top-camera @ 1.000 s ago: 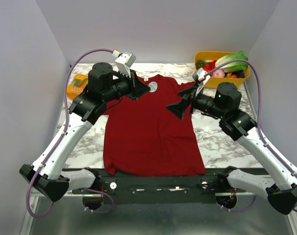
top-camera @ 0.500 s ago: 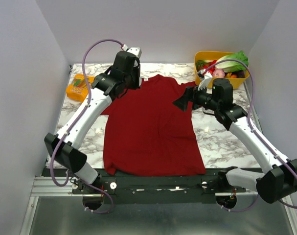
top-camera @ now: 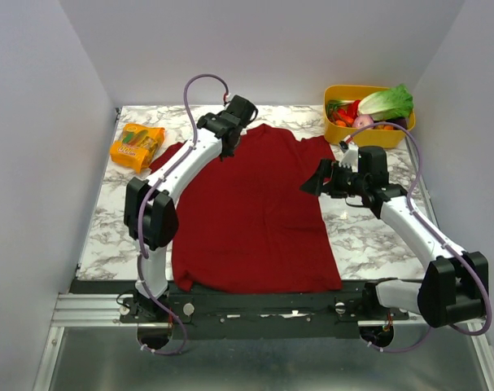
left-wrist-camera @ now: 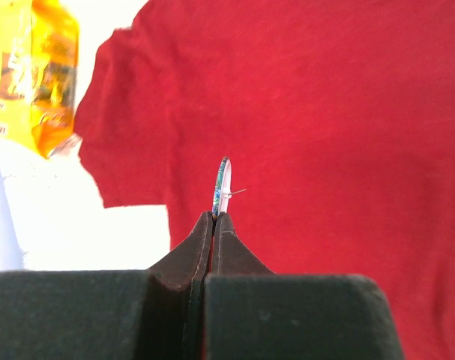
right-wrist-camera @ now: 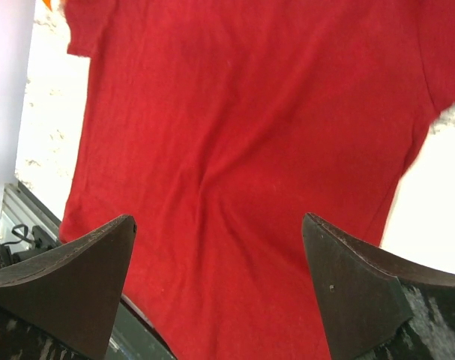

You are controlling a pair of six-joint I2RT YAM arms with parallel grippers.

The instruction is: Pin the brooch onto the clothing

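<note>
At far left lies a crinkled orange snack packet (top-camera: 137,145). Our left gripper (left-wrist-camera: 214,217) is clamped on the tiny pale grey-green round brooch (left-wrist-camera: 223,184), held edge-on above the large dark red soft T-shirt (top-camera: 247,220). We judge this the placing step: next we must lower the brooch and press its pin into fabric. Our right gripper (right-wrist-camera: 217,225) hovers spread wide, empty, over the shirt's right side.
</note>
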